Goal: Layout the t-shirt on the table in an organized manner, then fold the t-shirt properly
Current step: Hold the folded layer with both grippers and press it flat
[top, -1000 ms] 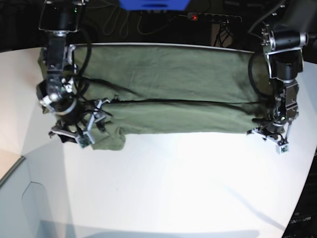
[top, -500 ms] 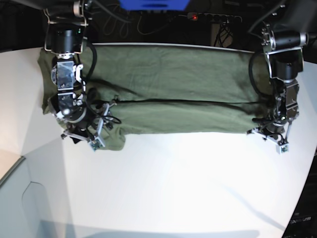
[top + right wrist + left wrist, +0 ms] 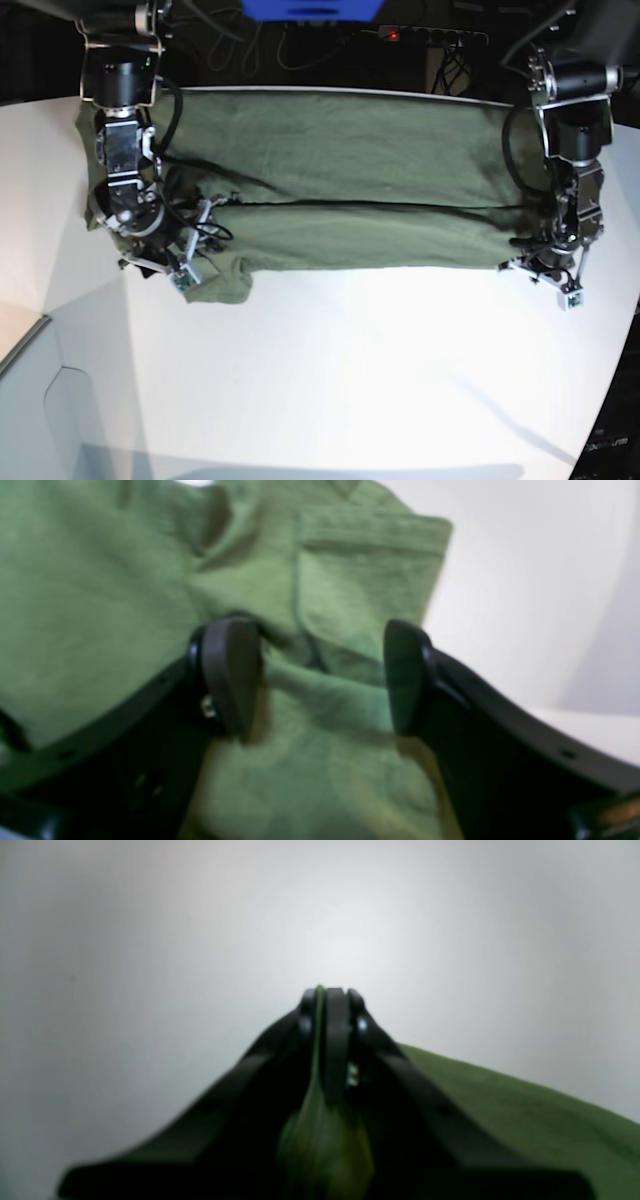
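Observation:
The dark olive-green t-shirt [image 3: 340, 160] lies spread wide along the far side of the white table [image 3: 350, 360], with its near part folded over lengthwise. My left gripper [image 3: 545, 268] rests at the shirt's right near corner. In the left wrist view it [image 3: 330, 1000] is shut on a thin fold of the shirt [image 3: 500, 1100]. My right gripper [image 3: 160, 268] sits over the sleeve at the shirt's left end. In the right wrist view it [image 3: 317, 675] is open, its fingers [image 3: 230, 675] straddling rumpled sleeve cloth [image 3: 100, 580].
A power strip and cables [image 3: 430, 36] and a blue object [image 3: 310, 8] sit behind the table's far edge. The table's left side drops off at an angled edge [image 3: 30, 340]. Bare white tabletop lies in front of the shirt.
My right arm came down and shifted a little right over the sleeve, then slightly back. The left arm and the shirt's right end have not moved.

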`<state>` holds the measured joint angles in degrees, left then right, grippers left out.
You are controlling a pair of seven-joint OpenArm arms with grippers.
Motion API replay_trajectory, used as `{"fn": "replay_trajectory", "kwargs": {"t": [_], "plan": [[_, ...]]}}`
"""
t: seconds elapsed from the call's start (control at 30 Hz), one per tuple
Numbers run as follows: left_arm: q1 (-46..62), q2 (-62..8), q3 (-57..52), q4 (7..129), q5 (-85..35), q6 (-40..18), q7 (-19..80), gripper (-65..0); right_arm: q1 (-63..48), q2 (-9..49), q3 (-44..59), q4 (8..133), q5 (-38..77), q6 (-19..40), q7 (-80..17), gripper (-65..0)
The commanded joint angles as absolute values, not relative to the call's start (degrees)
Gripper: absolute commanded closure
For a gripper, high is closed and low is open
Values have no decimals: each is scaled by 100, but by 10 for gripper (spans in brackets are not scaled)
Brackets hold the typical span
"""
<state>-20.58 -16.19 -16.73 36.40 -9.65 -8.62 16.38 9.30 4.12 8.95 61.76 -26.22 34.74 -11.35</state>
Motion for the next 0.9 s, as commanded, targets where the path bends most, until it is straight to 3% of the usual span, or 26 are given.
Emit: {"fn": "replay_trajectory", "kwargs": {"t": [0.0, 0.2, 0.73, 0.87], "plan": [[-2141, -1684, -1684, 3679, -945, -840, 1719, -1, 1024, 444, 901, 6237, -2589, 3468, -1059, -364], [-2141, -1684, -1684, 3679, -945, -840, 1719, -1, 1024, 444, 866, 6246, -2589, 3011, -1059, -365], [-2141, -1684, -1684, 3679, -945, -840, 1719, -1, 1182, 453, 875, 6044, -2589, 2642, -1059, -360], [-2132, -1684, -1684, 3679, -945, -840, 1719, -1, 1288, 453, 866, 6018, -2589, 2642, -1059, -300]]}}
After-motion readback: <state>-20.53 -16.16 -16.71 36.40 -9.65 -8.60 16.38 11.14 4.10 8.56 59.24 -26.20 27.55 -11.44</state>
